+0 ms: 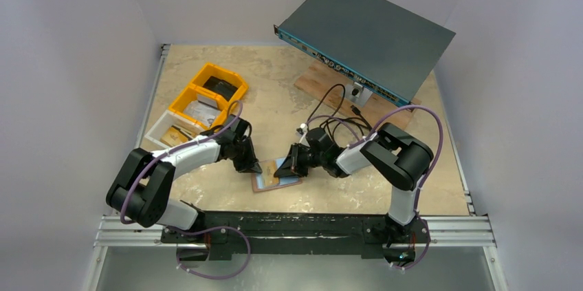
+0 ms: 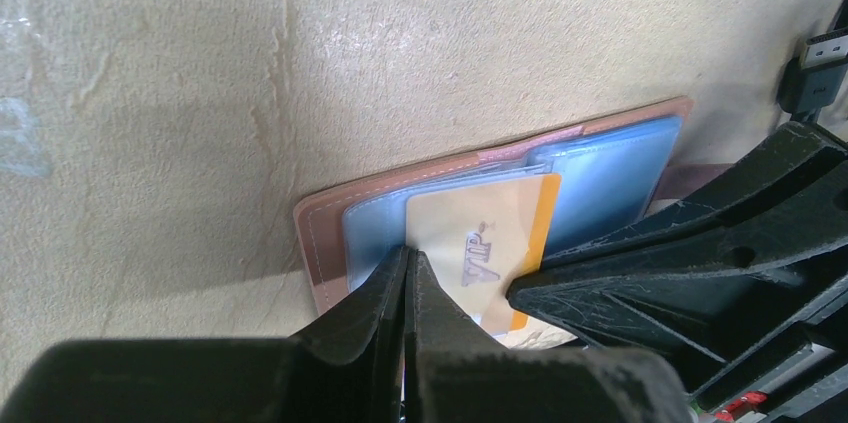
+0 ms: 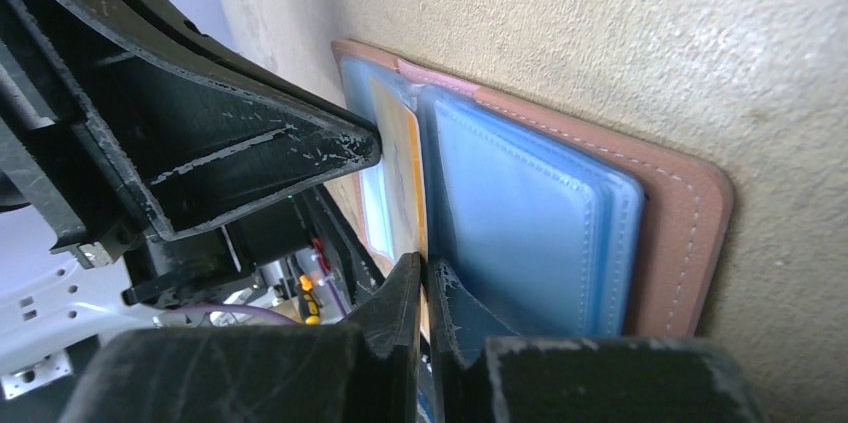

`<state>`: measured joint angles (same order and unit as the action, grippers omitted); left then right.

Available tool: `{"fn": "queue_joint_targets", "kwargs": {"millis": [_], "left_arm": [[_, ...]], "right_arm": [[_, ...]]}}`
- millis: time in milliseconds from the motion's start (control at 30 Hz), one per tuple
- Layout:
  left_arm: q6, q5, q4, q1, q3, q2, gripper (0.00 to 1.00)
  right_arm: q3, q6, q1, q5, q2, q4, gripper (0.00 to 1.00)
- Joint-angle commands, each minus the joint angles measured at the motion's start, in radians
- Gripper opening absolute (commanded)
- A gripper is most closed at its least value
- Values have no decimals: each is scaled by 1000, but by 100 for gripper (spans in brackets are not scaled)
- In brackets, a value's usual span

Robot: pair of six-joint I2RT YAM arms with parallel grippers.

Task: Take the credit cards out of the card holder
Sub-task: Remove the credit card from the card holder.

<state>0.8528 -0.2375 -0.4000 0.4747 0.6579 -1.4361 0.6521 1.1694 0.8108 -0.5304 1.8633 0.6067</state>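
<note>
1. Card holder [image 1: 276,175] is lying open on the table [image 1: 289,91], near centre, between both arms.
2. Left gripper [image 2: 405,278] is pressing down clenched and empty, pinning the holder's left page.
3. Right gripper [image 3: 428,288] is pinching shut, seemingly gripping the cream-orange credit card [image 2: 480,243] by its edge, ready for sliding it out.

Beige table [image 1: 275,91] with open card holder [image 1: 265,183], 2 yellow bins [image 1: 218,68], white bin [image 1: 155,130], wooden board [image 1: 313,80]

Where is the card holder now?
In the top view the card holder lies open on the table, near front centre, with the left jaws and right jaws both at it.
</note>
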Motion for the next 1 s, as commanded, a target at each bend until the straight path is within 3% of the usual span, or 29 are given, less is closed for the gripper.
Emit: {"fn": "queue_joint_targets", "kwargs": {"millis": [0, 467, 567, 967], "left_arm": [[-16, 72, -66, 14, -5, -31, 0], [-36, 110, -111, 11, 17, -35, 0], [-36, 108, -109, 11, 17, -39, 0], [-38, 103, -103, 12, 16, -43, 0]], "right_arm": [[-25, 30, -13, -20, -15, 77, 0], [-80, 13, -40, 25, -69, 41, 0], [-81, 17, -39, 14, -61, 61, 9], [-78, 49, -40, -17, -29, 141, 15]]}}
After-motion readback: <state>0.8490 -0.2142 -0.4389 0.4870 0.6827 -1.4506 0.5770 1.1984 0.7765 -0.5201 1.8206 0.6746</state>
